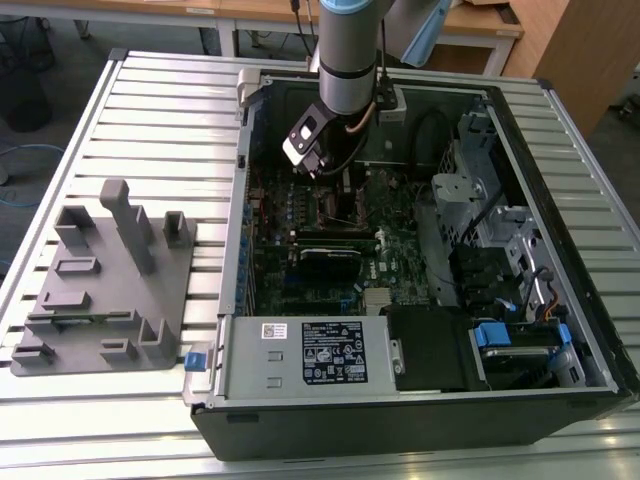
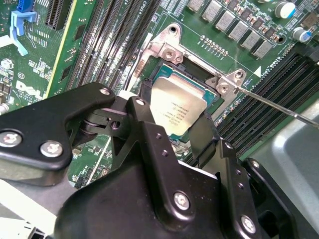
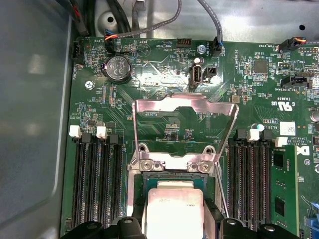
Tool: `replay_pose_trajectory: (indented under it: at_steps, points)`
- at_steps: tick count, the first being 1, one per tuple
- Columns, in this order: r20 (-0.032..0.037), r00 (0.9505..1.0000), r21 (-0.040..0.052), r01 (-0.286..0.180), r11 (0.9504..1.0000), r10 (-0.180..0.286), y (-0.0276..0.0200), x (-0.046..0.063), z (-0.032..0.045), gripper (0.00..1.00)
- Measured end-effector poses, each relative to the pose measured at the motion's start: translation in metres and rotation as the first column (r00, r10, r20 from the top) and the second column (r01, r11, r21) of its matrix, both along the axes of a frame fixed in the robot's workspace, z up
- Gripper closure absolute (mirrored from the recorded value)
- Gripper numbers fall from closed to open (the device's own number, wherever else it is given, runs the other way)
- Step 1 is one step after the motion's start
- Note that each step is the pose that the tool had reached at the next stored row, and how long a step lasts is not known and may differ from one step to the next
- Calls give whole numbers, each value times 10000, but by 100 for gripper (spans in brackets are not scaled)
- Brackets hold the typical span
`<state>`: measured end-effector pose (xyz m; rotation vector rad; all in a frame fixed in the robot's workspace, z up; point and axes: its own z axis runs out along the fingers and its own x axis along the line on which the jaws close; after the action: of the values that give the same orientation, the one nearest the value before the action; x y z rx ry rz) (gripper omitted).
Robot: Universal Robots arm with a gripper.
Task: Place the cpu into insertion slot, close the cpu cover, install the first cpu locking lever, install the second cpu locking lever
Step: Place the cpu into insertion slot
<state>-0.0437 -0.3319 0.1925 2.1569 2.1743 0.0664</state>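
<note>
Cpu (image 2: 178,107), one, in pincer (image 2: 174,122), over one insertion slot (image 2: 192,74)

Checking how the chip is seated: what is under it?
Under the chip, the socket shows as a dark rim along two edges. Its centre is hidden by the chip, and the gripper covers the near edge.

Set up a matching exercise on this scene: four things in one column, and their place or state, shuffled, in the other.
1. cpu
2. cpu cover
3. coin battery
4. grey fixture

A. on the slatted table, at the exterior view's left of the case
B. swung open
C. held by the gripper over the insertion slot
D. round, silver, on the green board

Pairs: 1-C, 2-B, 3-D, 4-A
</note>
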Motion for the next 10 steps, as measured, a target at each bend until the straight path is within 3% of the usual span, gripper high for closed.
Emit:
replay_pose_trajectory:
  at_steps: [10]
  points:
    - [0,10000,0,0,10000,0,0,0,-1,46]
